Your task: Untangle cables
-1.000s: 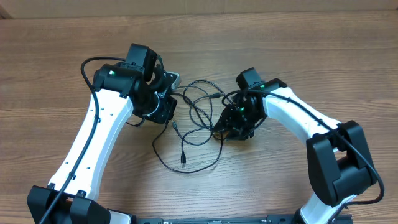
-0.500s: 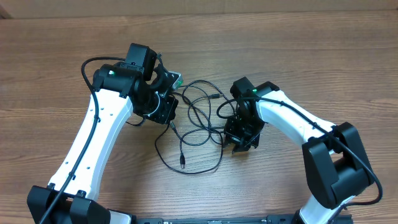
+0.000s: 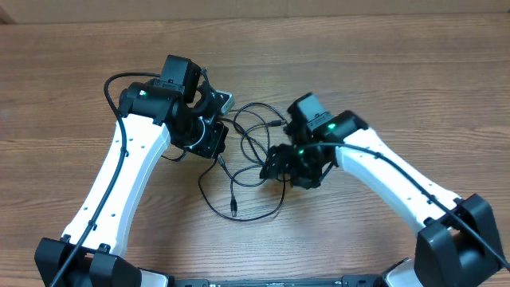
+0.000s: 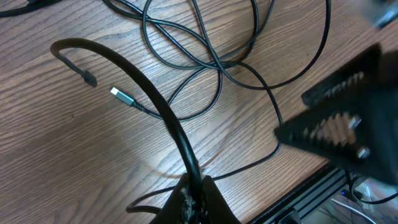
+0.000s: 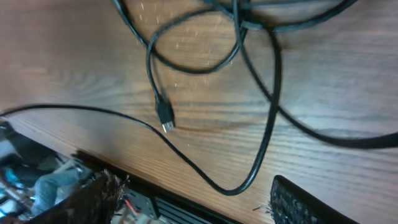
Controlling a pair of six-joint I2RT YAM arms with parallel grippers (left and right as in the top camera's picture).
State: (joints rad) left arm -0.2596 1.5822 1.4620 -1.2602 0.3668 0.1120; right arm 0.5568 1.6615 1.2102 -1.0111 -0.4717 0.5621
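One loose end is noted nearest the bases: a small black metal-tipped plug [image 3: 233, 206], lying flat on the brown wood-grain table [image 3: 382, 72] at the bottom of the thin black flexible cables [image 4: 217, 63].

Just beyond it, the right gripper [image 3: 275, 163] has been raised a little within the last second, staying over the tangle. Its fingers are spread wide in the wrist view and nothing is held between them; the cord lies on the wood below. This is judged to be a repositioning, with a fresh hold being sought.

The cables themselves have hardly been shifted. Their loops are still crossed mid-table, between the two grippers, so the untangling is judged to be barely advanced.

Farther off, the left gripper [image 4: 193, 196] is pressed together on one cord, which arches up from its tips. Its place is unchanged.

No containers are seen on the table, so no contents are recorded.
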